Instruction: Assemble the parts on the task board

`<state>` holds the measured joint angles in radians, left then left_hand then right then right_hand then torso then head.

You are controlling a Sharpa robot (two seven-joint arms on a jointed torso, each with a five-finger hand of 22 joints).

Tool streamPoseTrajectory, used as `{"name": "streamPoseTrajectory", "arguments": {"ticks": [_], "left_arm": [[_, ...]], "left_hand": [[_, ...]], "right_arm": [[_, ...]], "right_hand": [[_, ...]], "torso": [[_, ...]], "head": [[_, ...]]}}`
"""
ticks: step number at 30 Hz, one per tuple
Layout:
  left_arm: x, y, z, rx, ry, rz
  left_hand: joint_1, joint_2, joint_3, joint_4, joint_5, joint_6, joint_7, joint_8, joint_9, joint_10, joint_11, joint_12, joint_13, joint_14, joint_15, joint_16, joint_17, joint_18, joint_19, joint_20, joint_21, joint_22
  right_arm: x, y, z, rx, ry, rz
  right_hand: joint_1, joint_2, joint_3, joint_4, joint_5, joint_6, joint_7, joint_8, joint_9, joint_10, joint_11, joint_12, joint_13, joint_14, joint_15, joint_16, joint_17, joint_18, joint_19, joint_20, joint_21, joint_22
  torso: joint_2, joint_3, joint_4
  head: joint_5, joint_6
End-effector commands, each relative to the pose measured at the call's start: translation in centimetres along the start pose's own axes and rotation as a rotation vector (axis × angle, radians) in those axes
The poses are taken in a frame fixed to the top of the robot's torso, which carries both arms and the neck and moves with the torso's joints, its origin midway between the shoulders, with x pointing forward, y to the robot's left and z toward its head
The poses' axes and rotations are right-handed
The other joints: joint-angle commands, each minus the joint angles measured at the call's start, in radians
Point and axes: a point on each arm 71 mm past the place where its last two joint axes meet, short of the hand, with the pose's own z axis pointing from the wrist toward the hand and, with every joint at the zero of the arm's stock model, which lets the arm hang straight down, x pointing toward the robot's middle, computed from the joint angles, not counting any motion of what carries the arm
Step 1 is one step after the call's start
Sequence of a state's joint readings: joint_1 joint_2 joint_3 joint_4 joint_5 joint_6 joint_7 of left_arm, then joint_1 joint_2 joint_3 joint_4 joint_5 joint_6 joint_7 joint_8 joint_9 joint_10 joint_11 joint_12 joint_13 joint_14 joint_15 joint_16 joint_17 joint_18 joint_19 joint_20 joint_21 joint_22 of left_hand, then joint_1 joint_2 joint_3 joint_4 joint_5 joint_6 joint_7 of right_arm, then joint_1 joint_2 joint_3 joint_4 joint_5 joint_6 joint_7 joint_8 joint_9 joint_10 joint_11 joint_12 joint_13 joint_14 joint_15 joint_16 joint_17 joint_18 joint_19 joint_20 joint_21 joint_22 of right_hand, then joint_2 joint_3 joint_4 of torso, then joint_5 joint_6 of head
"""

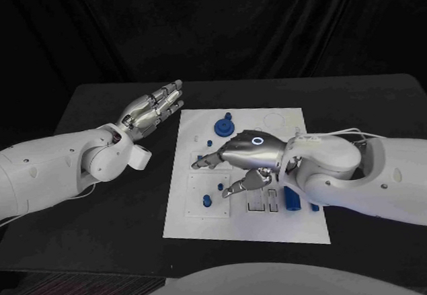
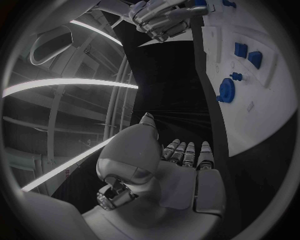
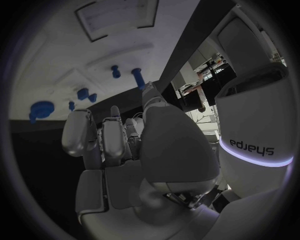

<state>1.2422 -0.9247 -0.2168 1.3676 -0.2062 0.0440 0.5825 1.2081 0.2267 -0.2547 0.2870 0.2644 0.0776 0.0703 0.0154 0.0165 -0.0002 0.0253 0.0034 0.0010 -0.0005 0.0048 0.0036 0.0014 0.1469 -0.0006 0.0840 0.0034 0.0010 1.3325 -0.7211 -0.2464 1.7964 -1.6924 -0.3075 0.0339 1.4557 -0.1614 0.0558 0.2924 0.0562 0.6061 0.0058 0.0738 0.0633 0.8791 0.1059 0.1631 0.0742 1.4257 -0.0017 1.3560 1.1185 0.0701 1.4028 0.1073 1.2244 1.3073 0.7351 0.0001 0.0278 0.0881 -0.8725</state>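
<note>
Right hand over task board, covering parts; left hand beside.

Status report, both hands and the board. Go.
Left hand open, fingers straight, off the task board over bare table. Right hand over mid-board, fingers pointing mostly left, grip not discernible. Blue gear sits free on board. Nothing blocking.

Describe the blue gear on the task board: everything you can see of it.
The blue gear is a round, toothed disc in what looks like matte plastic, with a small raised knob at its centre. It lies flat near the far edge of the white task board, in the left half. The left wrist view shows its toothed rim. Nothing touches it: the right hand hovers just nearer the robot, and the left hand is off the board, fingers straight.
</note>
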Motion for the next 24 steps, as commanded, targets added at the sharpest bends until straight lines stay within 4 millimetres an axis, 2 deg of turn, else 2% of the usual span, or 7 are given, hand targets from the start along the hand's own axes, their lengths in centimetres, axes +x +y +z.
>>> {"name": "streamPoseTrajectory", "arguments": {"ticks": [1, 7, 12, 19, 22, 23, 24], "left_arm": [[0.0, -0.1, -0.1, 0.008, 0.006, -0.008], [-0.2, -0.1, -0.3, 0.004, -0.001, -0.004], [-0.3, -0.1, -0.3, 0.004, -0.005, -0.002], [-0.1, 0.0, -0.2, 0.003, 0.002, -0.006], [-0.1, 0.0, -0.2, 0.002, 0.005, -0.008], [-0.1, 0.0, -0.2, 0.002, 0.006, -0.009], [-0.1, 0.0, -0.2, 0.001, 0.006, -0.009]], "left_hand": [[0.007, 0.007, -0.003, 0.001, 0.004, 0.007, 0.000, 0.006, 0.001, 0.000, 0.006, -0.003, -0.001, 0.000, 0.006, -0.004, -0.001, 0.003, 0.001, 0.006, -0.003, -0.001], [0.008, 0.007, -0.003, 0.001, 0.005, 0.011, 0.002, 0.008, 0.002, 0.000, 0.008, -0.003, -0.001, 0.000, 0.009, -0.004, -0.001, 0.003, 0.001, 0.009, -0.003, -0.001], [0.009, 0.007, -0.003, 0.000, 0.005, 0.014, 0.003, 0.009, 0.003, 0.000, 0.009, -0.003, -0.001, 0.000, 0.010, -0.004, -0.001, 0.003, 0.001, 0.011, -0.003, -0.001], [0.013, 0.010, -0.002, -0.001, 0.010, 0.017, 0.005, 0.010, 0.003, 0.000, 0.013, -0.003, -0.001, 0.000, 0.015, -0.004, -0.001, 0.003, 0.001, 0.016, -0.003, -0.001], [0.016, 0.012, -0.001, -0.001, 0.015, 0.018, 0.007, 0.010, 0.003, 0.000, 0.014, -0.003, -0.001, 0.000, 0.017, -0.004, -0.001, 0.004, 0.001, 0.019, -0.003, -0.001], [0.017, 0.013, 0.000, -0.001, 0.017, 0.019, 0.007, 0.011, 0.003, 0.000, 0.015, -0.003, -0.001, 0.000, 0.018, -0.004, -0.001, 0.004, 0.001, 0.021, -0.003, -0.001], [0.017, 0.013, 0.000, -0.001, 0.017, 0.019, 0.007, 0.011, 0.003, 0.000, 0.015, -0.003, -0.001, 0.000, 0.018, -0.004, -0.001, 0.004, 0.001, 0.021, -0.003, -0.001]], "right_arm": [[-3.5, -0.8, -1.4, 0.036, -0.170, 0.052], [-7.3, -3.4, -4.4, 0.190, -0.223, 0.143], [-8.1, -5.6, -6.4, 0.334, -0.186, 0.225], [-6.3, -8.8, -9.1, 0.642, 0.100, 0.285], [-5.5, -9.5, -10.0, 0.741, 0.184, 0.288], [-5.2, -9.7, -10.4, 0.773, 0.204, 0.289], [-5.0, -9.9, -10.7, 0.802, 0.224, 0.289]], "right_hand": [[-0.003, 0.030, 0.010, -0.002, -0.001, 0.058, 0.019, 0.010, 0.005, 0.040, -0.002, 0.031, 0.006, 0.006, 0.002, 0.002, 0.001, 0.001, 0.007, 0.001, 0.006, 0.170], [0.083, 0.078, 0.044, -0.049, 0.071, 0.217, 0.096, 0.031, 0.014, 0.246, -0.047, 0.183, 0.063, 0.006, -0.007, 0.002, 0.000, 0.002, 0.009, -0.003, 0.008, 0.171], [0.098, 0.077, 0.028, -0.040, 0.069, 0.301, 0.104, 0.048, 0.018, 0.242, -0.082, 0.416, 0.230, 0.006, -0.036, -0.005, -0.006, 0.002, 0.007, -0.034, 0.002, 0.169], [-0.178, 0.132, -0.080, -0.001, 0.060, 0.469, 0.081, 0.134, 0.094, 0.298, -0.084, 1.027, 0.889, -0.053, -0.040, -0.059, -0.083, 0.033, -0.093, -0.033, -0.188, 0.122], [-0.321, 0.141, -0.113, -0.007, 0.059, 0.518, 0.072, 0.168, 0.129, 0.417, -0.093, 1.187, 1.119, 0.028, -0.036, 0.082, 0.166, 0.031, -0.091, -0.032, -0.170, 0.131], [-0.361, 0.135, -0.115, -0.004, 0.067, 0.572, 0.048, 0.204, 0.158, 0.629, -0.111, 1.363, 1.410, 0.145, -0.049, 0.215, 0.452, 0.007, -0.020, -0.041, -0.034, 0.165], [-0.428, 0.137, -0.110, -0.027, 0.086, 0.596, 0.027, 0.228, 0.185, 0.692, -0.138, 1.408, 1.497, 0.145, -0.069, 0.215, 0.452, -0.015, 0.047, -0.066, 0.092, 0.194]], "torso": [[-0.002, -0.0004, 0.0005], [0.000, 0.0000, -0.0003], [0.000, -0.0003, -0.0011], [0.000, -0.0002, -0.0002], [0.000, -0.0004, -0.0017], [0.000, -0.0010, -0.0028], [0.000, -0.0012, -0.0044]], "head": [[-0.003, 0.000], [-0.010, 0.000], [-0.013, 0.000], [-0.022, 0.000], [-0.020, 0.000], [-0.019, 0.000], [-0.017, 0.000]]}}
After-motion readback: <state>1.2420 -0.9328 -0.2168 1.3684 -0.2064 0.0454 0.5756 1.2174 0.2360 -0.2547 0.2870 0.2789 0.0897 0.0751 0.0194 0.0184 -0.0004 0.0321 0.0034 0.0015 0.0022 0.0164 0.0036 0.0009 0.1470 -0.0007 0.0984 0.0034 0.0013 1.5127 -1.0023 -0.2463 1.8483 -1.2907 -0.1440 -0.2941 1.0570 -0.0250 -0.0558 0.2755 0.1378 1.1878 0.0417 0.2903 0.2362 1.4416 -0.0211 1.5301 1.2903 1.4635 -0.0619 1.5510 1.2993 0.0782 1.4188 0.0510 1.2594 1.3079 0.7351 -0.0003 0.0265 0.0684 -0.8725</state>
